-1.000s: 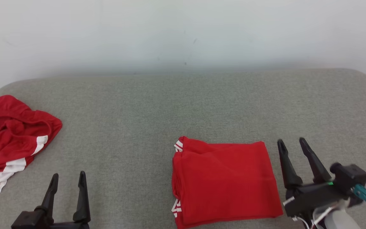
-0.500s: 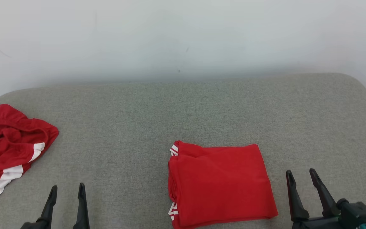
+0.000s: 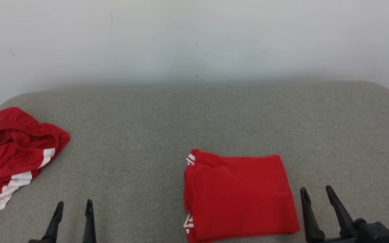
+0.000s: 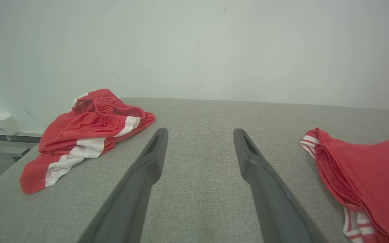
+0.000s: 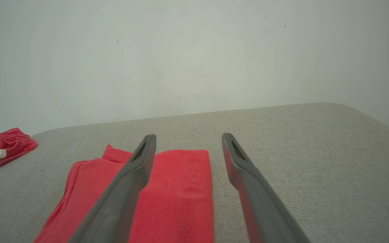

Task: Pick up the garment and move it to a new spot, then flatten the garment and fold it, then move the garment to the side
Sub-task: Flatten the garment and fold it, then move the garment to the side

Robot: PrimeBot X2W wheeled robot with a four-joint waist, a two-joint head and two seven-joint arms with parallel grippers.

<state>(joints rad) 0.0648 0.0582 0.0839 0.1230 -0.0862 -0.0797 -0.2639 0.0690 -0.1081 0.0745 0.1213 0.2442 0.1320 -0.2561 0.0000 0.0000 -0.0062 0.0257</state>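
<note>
Garment folded, grey fabric surface, white wall

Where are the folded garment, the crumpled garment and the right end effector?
folded garment point(image 3: 238, 195), head view, middle of its top layer.
crumpled garment point(image 3: 19, 158), head view, red fabric near its middle.
right end effector point(image 3: 316, 188), head view, midway between its open fingertips.

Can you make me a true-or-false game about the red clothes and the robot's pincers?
1. The folded red garment lies on the grey cushion. True.
2. The right pincer grips the folded red garment. False: it is open and empty, beside the garment.
3. A crumpled red garment with white stripes lies far to the robot's left. True.
4. The left pincer is shut. False: its fingers stand apart, holding nothing.
</note>
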